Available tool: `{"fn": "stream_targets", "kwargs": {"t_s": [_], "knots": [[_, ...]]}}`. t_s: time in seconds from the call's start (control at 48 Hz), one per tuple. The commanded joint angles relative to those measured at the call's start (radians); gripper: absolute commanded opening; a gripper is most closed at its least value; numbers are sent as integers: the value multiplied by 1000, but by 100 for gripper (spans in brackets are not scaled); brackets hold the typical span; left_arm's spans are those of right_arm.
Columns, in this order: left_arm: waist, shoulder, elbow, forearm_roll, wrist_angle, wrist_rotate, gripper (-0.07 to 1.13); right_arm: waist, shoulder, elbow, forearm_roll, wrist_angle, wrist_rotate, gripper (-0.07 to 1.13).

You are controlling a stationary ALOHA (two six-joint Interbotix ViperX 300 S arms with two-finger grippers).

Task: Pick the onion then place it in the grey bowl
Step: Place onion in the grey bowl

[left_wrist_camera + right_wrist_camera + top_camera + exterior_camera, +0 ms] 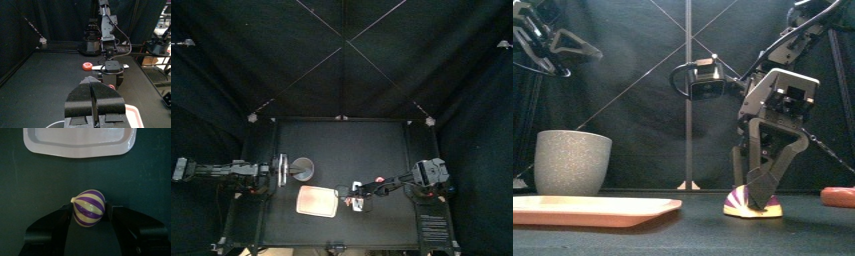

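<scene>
Right hand (762, 186), 2 jaws wide, straddles the striped onion (89, 208) on the black table (372, 140); pink tray (79, 140) lies ahead.

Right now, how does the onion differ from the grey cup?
The onion is striped purple and cream; the grey cup is speckled. The onion is small; the cup stands tall. The onion sits between the right gripper's open jaws; the cup stands untouched. Both rest on the table.

R gripper (356, 197) low, just right of pink tray (315, 203); grey cup (302, 167) behind, L gripper (283, 168) seemingly near.
</scene>
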Motion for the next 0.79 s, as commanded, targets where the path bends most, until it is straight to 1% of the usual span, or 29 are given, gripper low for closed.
{"fn": "stream_targets", "kwargs": {"t_s": [0.021, 0.208, 0.375, 0.562, 0.708, 0.792], "knots": [[3, 0, -12, -3, -3, 2, 6, 11, -11, -6, 5, 6, 2, 84], [5, -2, -12, -3, -3, 2, 6, 11, -12, -21, 2, 17, 2, 84], [5, 0, -12, -2, -3, 2, 6, 6, -29, -72, -26, 34, -2, 84], [6, -2, -12, -3, -5, 2, 6, -18, -60, -155, -117, 43, -3, 84], [6, -2, -12, -3, -3, 2, 6, -61, -69, -218, -206, 43, -5, 84], [6, -2, -12, -3, -3, 3, 6, -100, -61, -262, -272, 34, -3, 84]]}}
